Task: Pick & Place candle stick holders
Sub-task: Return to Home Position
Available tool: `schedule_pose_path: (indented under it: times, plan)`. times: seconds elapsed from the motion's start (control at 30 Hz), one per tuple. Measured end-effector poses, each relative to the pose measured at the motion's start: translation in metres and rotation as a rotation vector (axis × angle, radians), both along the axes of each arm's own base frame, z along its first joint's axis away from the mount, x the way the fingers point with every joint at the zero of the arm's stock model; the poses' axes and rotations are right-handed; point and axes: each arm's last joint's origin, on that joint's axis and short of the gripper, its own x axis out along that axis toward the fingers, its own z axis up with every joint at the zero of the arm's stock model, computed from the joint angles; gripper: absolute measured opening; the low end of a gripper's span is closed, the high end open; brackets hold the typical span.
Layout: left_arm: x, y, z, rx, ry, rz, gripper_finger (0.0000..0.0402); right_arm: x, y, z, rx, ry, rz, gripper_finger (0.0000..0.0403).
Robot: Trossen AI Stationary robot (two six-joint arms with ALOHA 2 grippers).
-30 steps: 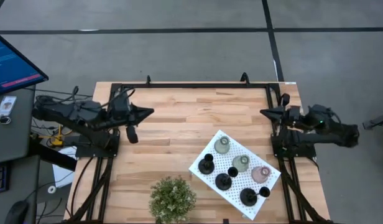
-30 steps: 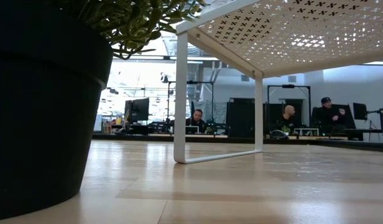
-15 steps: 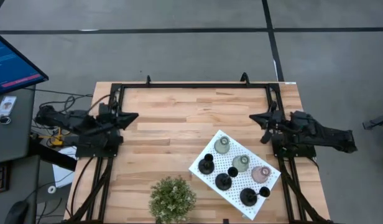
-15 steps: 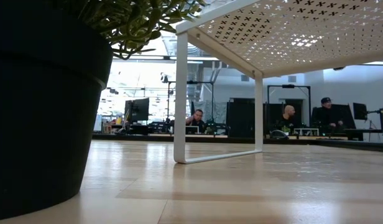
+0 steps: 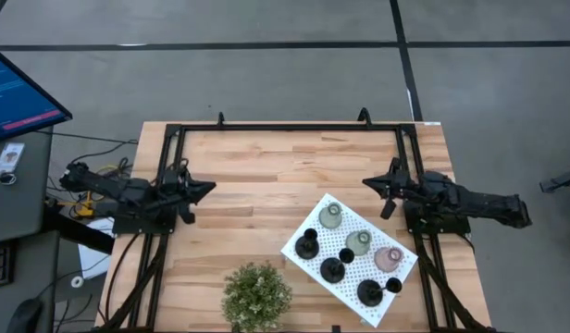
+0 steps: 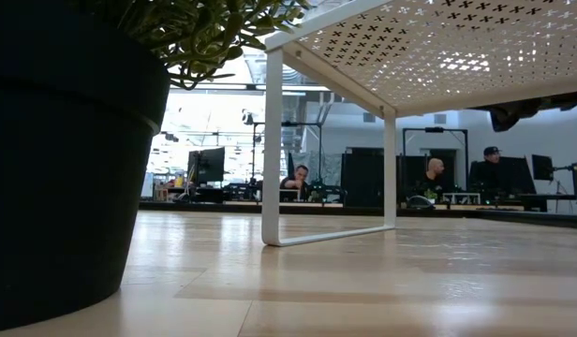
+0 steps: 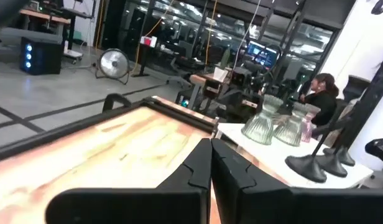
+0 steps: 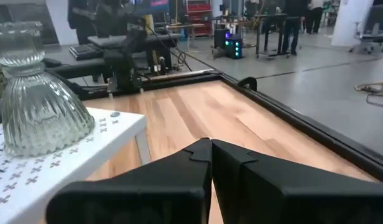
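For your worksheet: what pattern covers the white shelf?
Rows of small cross-shaped holes across the shelf, clearest in the low view.

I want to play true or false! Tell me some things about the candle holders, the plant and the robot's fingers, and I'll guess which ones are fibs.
1. The three black candle holders and the three pale ones all stand on the white shelf. True.
2. The left gripper holds a candle holder. False: its fingers are shut on nothing.
3. The plant sits on the shelf. False: it stands on the wooden table beside it.
4. The right gripper has its fingers shut. True.
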Motion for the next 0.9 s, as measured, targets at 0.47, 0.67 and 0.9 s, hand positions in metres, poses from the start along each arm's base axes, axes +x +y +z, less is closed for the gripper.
schedule_pose_path:
  times: [0.47,0.67,0.9]
  plan:
    - [-0.001,0.001,-0.05,-0.027,-0.002,0.023,0.0006,0.0,-0.002,-0.001,-0.04,0.01,-0.011,0.0]
    - [-0.002,0.004,-0.049,-0.039,-0.007,0.125,0.0007,0.0,-0.003,-0.001,-0.04,0.011,-0.021,0.0003]
    - [-0.001,0.003,-0.05,-0.03,0.005,0.126,0.0007,0.0,-0.003,-0.001,-0.04,0.011,-0.022,0.0005]
